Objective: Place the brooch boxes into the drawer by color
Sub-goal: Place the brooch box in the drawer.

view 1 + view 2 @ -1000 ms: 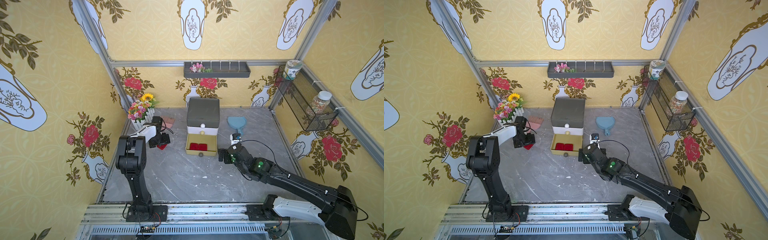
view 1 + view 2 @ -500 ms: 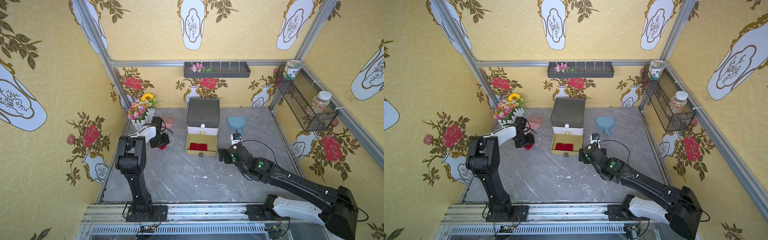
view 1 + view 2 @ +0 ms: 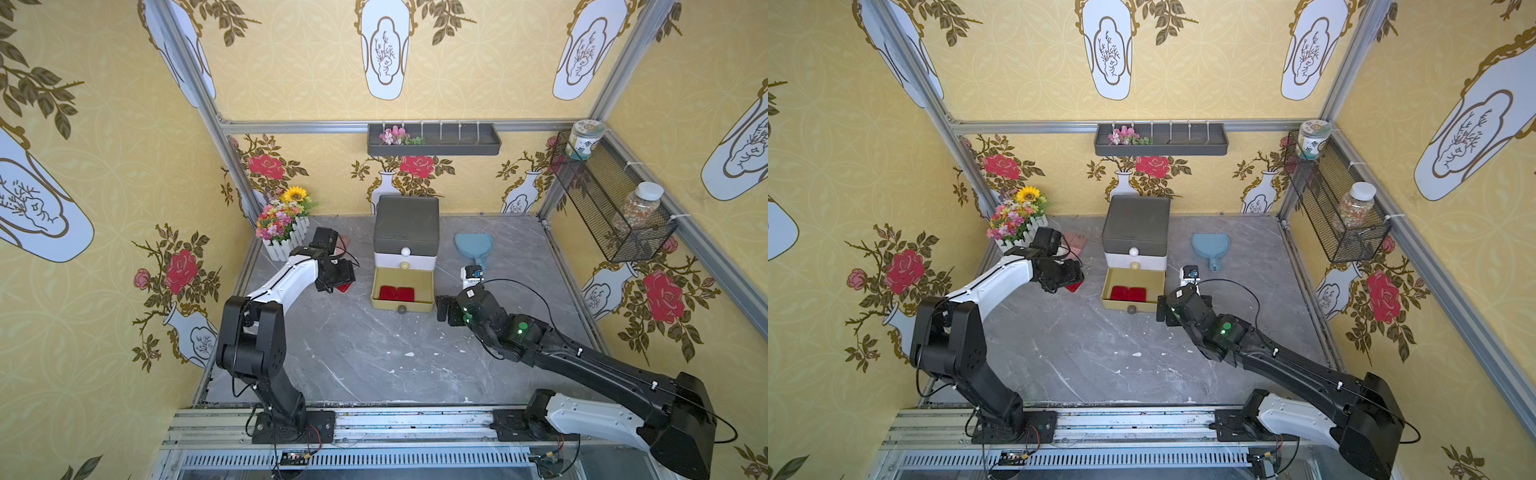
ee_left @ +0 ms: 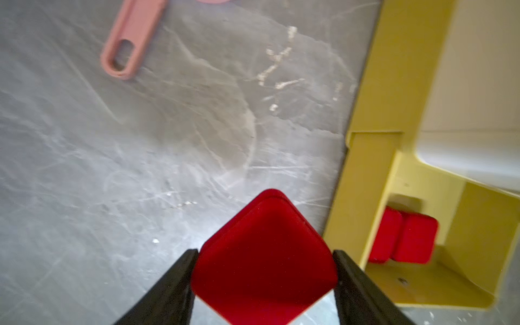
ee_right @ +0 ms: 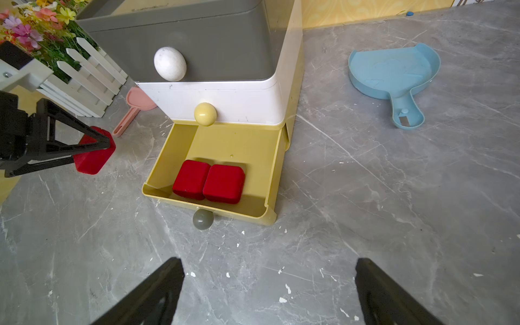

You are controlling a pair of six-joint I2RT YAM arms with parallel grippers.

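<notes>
Left wrist view: the left gripper [image 4: 265, 254] presses its two black fingers [image 4: 180, 281] on opposite corners of a red brooch box [image 4: 264, 222]. The jaws are partly closed and they grip this box. The box is held clear of the table [image 4: 140, 168].

In both top views we go from the left. Near the back left corner stands a flower pot [image 3: 284, 226] with a white fence. Near it is the left gripper with the red brooch box, which is between the pot and the drawer chest [image 3: 405, 226]. A pink tool [image 5: 132, 111] lies on the table behind the box.

The drawer chest stands in the middle, at the back. Its dark grey tier and its white tier are closed. The olive-yellow bottom drawer [image 5: 239, 140] is pulled out. Inside it two other red brooch boxes [image 5: 223, 184] lie flat, side by side and touching each other.

To the right, the right gripper [image 5: 270, 261] is just beside the front corner of the open drawer. Its jaws stand wide apart and hold nothing. Further right and back, a blue dustpan [image 3: 473, 247] lies on the table.
</notes>
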